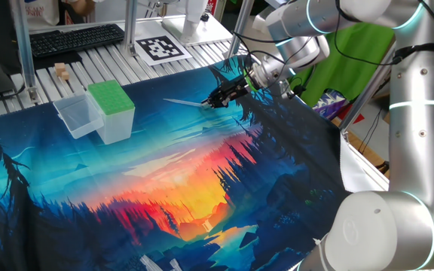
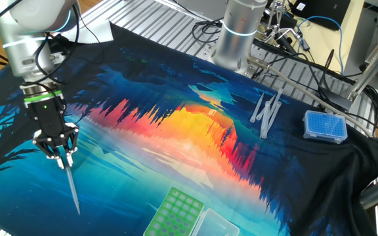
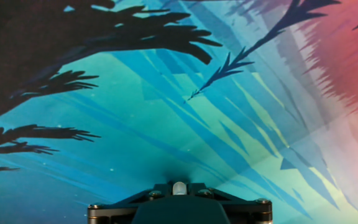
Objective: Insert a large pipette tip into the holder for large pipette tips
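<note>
Your claw (image 2: 63, 156) is squeezing the fat end of the large pipette tip (image 2: 71, 185), with its fingers closed tight around it. The tip is sticking straight out from the claw, slanting down, and its thin point is aiming at the colorful cloth (image 2: 195, 141) on the surface. In one fixed view, the point is aiming toward the green holder for large pipette tips (image 1: 112, 110), which is sitting with its clear lid open.

A cloth (image 1: 164, 196) printed with a sunset forest, teal and blue fading to orange and red with black tree silhouettes, covers the desk. The holder for large pipette tips (image 1: 111, 111) has a bright green top; another box (image 2: 325, 126) is blue.
</note>
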Controlling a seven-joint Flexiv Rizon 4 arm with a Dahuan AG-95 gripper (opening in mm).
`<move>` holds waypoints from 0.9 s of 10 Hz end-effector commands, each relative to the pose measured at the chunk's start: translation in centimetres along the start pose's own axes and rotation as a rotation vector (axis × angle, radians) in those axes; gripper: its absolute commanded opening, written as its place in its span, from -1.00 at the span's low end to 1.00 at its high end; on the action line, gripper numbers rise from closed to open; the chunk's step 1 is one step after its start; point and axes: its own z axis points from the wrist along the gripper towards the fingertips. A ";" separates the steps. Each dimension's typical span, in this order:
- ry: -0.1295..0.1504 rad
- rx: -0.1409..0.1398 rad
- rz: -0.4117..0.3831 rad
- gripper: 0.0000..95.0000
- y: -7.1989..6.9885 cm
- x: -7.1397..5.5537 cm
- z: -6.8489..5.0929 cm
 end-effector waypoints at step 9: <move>-0.036 0.004 0.034 -1.00 -3.2 3.5 -3.3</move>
